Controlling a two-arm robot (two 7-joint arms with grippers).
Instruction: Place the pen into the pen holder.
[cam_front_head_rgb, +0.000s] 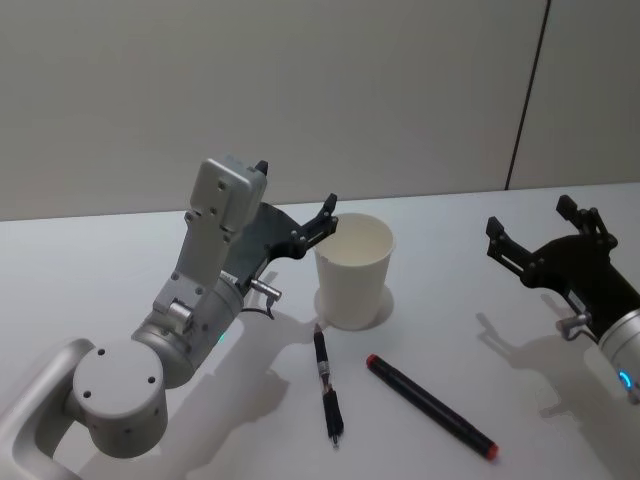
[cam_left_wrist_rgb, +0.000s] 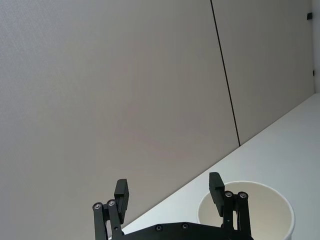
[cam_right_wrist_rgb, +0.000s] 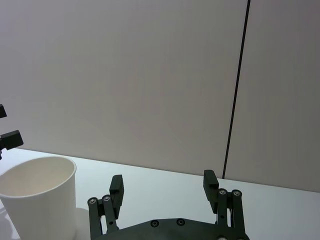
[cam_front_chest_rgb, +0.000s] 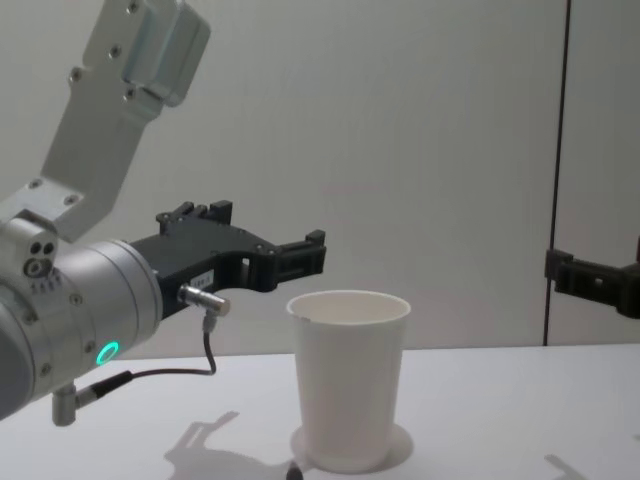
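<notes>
Head view: the pen (cam_front_head_rgb: 430, 405) lies flat on the counter (cam_front_head_rgb: 100, 265), in front of the pen holder (cam_front_head_rgb: 354, 268) and apart from it, with a second black pen (cam_front_head_rgb: 327, 385) near it. Chest view: the holder stands upright, and the left gripper (cam_front_chest_rgb: 265, 235) hovers just beside and above its rim. Wrist views: left jaws released and empty. The right gripper (cam_right_wrist_rgb: 163, 180) is well apart from the holder, its jaws also released.

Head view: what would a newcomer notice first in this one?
The white paper cup stands upright at the centre, with the left gripper near its rim, fingers open. On the table in front of it lie, apart, a long black pen with red ends and a shorter black pen. The right gripper hovers open at the right.
</notes>
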